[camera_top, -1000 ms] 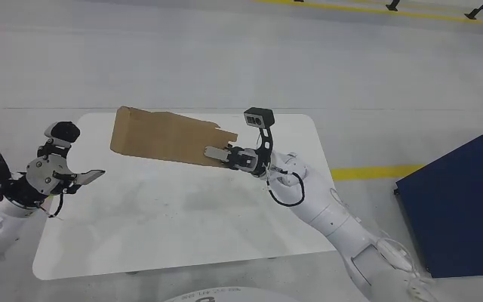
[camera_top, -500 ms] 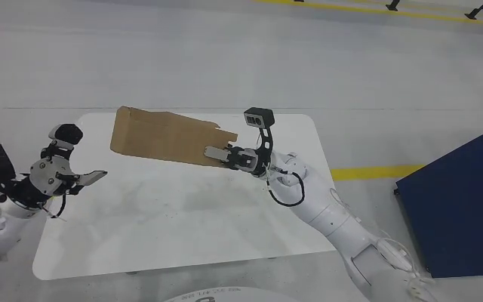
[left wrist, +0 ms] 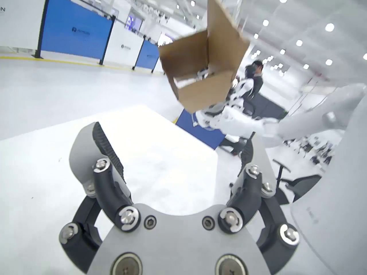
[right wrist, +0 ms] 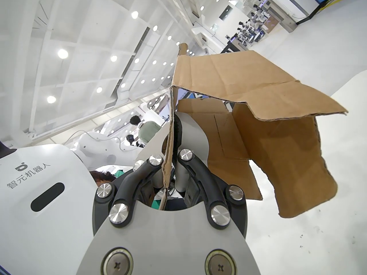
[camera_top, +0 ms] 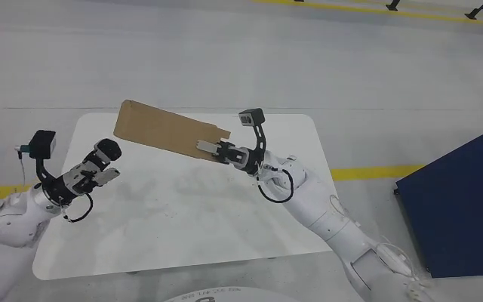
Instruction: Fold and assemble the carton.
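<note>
Top view: you can't see a stretch of the far edge of the desk, the carton covers it. Left wrist view: carton's upper flap runs off the edge, outline blurred. Right wrist view: a carton wall hides part of one jaw of the right gripper.

Got the carton up off the table, over its far side, pinched in my right gripper; my left gripper hangs near the table's left edge, well apart.

The carton is matt brown corrugated cardboard, rough at its edges; the table is smooth and white.
</note>
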